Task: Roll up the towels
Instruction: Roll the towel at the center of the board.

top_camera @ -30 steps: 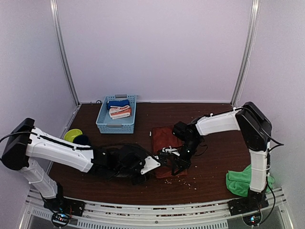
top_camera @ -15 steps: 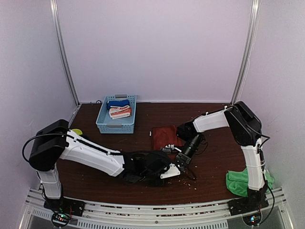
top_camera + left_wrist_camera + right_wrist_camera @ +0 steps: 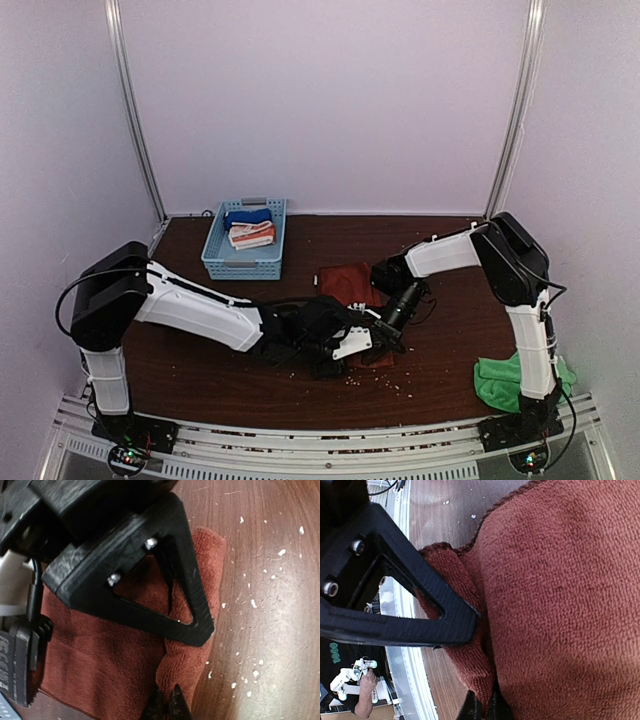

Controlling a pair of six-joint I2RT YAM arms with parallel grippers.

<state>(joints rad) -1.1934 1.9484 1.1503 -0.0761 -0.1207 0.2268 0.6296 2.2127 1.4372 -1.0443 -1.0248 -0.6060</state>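
Rust towel (image 3: 345, 283): lies near the middle of the table, flat at its far part. The near edge is bunched into a thick raised fold.
Fold: in both wrist views the cloth doubles over itself along the near edge, the pile ridged and dark in the crease.
Left gripper (image 3: 167, 706): reaches in from the left, low over the table. Its fingertips are pressed together on the fold of the rust towel.
Right gripper (image 3: 482, 707): comes down from the right, tips pinched tight on the same folded edge, just beside the left gripper.
Green towel (image 3: 500, 385): crumpled at the near right corner, by the right arm's base and partly behind it, well apart from both grippers.
Table (image 3: 190, 375): dark brown wood, with white specks (image 3: 255, 602) scattered near the rust towel.
Basket (image 3: 215, 262): light blue, at the far left of the table, holding a blue cloth (image 3: 247, 216) and a white-and-orange striped cloth (image 3: 252, 235).
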